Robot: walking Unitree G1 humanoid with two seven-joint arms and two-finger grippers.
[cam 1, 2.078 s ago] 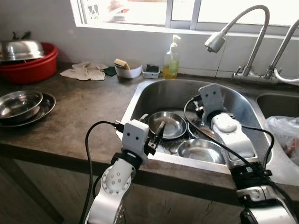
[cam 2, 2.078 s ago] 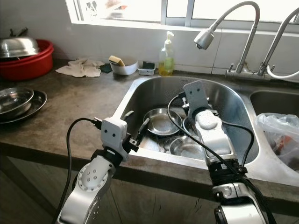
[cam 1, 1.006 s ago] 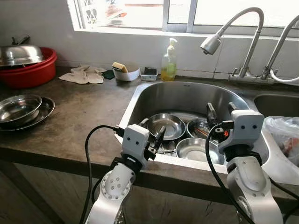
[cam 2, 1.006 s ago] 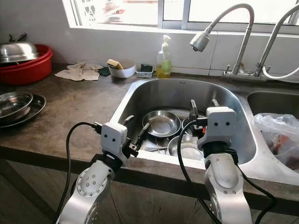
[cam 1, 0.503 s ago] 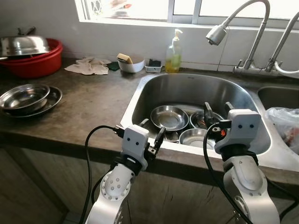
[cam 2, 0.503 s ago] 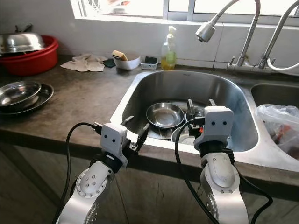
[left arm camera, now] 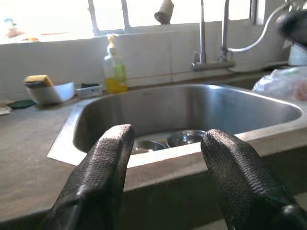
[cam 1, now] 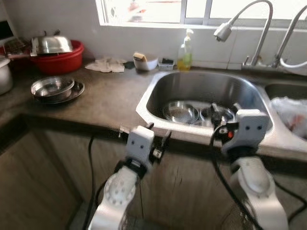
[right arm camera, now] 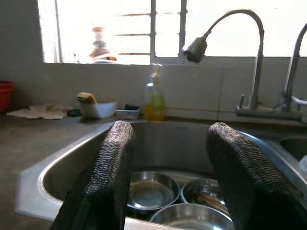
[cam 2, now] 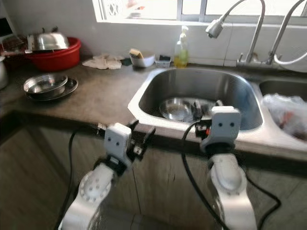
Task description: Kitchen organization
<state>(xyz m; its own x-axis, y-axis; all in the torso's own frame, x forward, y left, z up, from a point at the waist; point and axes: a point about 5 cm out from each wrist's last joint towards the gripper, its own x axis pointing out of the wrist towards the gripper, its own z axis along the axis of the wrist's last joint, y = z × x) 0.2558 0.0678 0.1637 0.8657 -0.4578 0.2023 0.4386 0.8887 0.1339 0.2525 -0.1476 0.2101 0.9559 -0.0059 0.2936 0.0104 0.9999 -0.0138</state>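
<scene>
A steel sink (cam 1: 152,97) holds several steel bowls (cam 1: 181,111) on its floor. My left gripper (cam 1: 157,134) is open and empty, hanging in front of the counter's front edge, left of the sink. The right gripper (cam 1: 224,111) is also open and empty, level with the sink's near rim and short of the bowls. Looking along the left fingers (left arm camera: 103,163), I see the sink and two bowls (left arm camera: 170,140) beyond the counter edge. Past the right fingers (right arm camera: 110,163) lie three bowls (right arm camera: 151,189), with nothing between the pads.
Stacked steel plates (cam 1: 56,88) sit on the counter at left, behind them a red basin (cam 1: 60,60) with a steel lid. A cloth (cam 1: 108,64), a white bowl (cam 1: 145,62), a soap bottle (cam 1: 185,45) and taps (cam 1: 249,28) line the back. A plastic bag (cam 1: 290,112) fills the right basin.
The camera has backed away from the counter, so more cabinet front shows. The right gripper came up out of the sink; both grippers now hang at the counter's front edge.
</scene>
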